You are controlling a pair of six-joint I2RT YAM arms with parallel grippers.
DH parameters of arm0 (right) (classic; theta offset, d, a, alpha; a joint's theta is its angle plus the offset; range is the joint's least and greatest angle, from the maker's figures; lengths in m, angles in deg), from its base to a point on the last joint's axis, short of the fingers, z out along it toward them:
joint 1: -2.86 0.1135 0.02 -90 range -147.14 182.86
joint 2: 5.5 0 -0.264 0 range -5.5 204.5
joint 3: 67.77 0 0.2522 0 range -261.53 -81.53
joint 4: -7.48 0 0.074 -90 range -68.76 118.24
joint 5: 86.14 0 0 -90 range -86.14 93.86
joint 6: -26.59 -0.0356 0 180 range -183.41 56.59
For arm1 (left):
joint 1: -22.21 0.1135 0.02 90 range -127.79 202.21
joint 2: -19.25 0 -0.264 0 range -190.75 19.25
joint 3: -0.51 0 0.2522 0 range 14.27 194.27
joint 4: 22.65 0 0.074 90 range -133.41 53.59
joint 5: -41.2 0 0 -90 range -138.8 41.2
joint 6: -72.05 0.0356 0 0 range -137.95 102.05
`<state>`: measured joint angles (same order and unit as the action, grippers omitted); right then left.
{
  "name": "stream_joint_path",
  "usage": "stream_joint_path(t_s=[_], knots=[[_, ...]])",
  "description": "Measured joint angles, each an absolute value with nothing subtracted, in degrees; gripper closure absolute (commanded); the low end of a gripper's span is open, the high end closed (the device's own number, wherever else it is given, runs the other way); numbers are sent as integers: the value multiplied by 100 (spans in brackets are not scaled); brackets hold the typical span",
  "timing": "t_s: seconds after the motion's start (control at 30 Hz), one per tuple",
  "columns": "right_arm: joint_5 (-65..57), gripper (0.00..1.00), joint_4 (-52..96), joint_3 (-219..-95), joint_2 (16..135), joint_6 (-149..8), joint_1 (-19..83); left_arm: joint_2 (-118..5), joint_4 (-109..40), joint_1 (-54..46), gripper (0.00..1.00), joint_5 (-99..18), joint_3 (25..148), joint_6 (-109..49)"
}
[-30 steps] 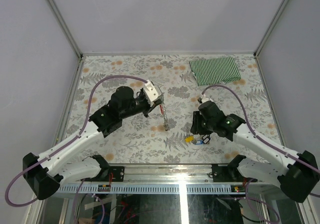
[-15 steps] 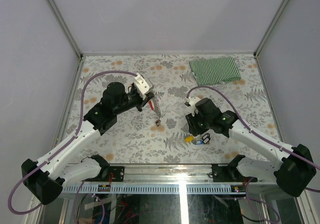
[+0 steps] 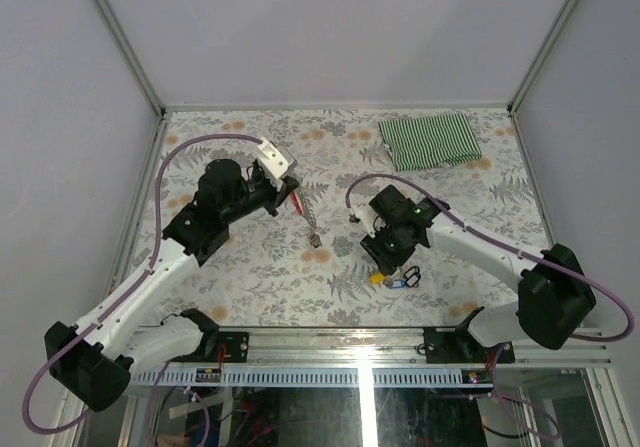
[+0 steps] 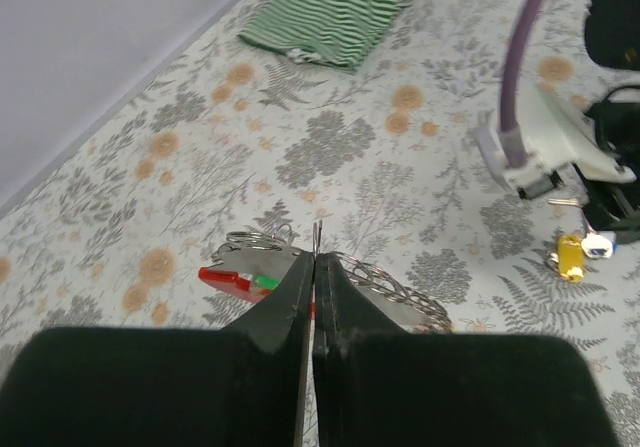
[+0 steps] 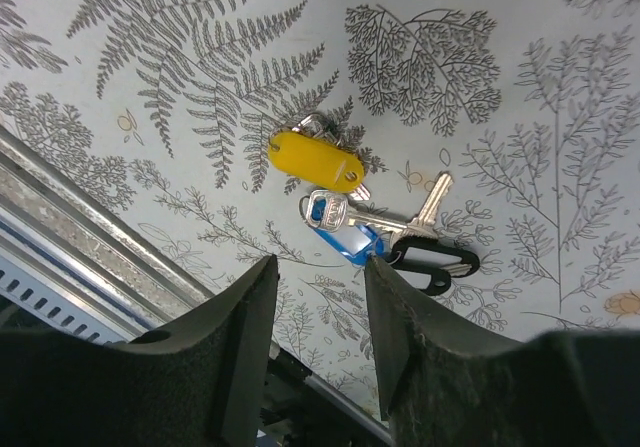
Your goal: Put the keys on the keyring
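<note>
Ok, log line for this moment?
left gripper: shut on keyring | right gripper: open above keys | keys: on table, not yet grasped

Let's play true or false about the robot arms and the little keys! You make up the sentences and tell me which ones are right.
1. The left gripper is shut and pinches the keyring. True.
2. The keys are already hooked on the keyring. False: they lie on the table, apart from it.
3. The right gripper is open, close to the keys. True.
4. The striped cloth covers the keys. False: it lies at the far right corner, away from them.
5. One key has a yellow head. True.
</note>
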<state>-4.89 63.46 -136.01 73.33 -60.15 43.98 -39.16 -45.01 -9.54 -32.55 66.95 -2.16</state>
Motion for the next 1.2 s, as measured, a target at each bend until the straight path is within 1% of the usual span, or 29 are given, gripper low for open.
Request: stream_joint_path(t_s=[0.3, 0.53, 0.9, 1.07, 1.2], knots=[[-505, 55, 6424, -13647, 8089, -5995, 4746, -3934, -4460, -357, 100, -3391, 6695, -548], [-264, 61, 6429, -13664, 8539, -5943, 4938, -3934, -4444, -281, 100, -3439, 6695, -578], [-107, 69, 6420, -13664, 8723, -5929, 4964, -3936, -4370, -278, 100, -3439, 6695, -578], [-30, 75, 6424, -13664, 8848, -5927, 4973, -3936, -4370, -276, 100, -3439, 6695, -578], [-17, 87, 6422, -13686, 9009, -5918, 4975, -3934, -4370, -276, 100, -3439, 6695, -578]])
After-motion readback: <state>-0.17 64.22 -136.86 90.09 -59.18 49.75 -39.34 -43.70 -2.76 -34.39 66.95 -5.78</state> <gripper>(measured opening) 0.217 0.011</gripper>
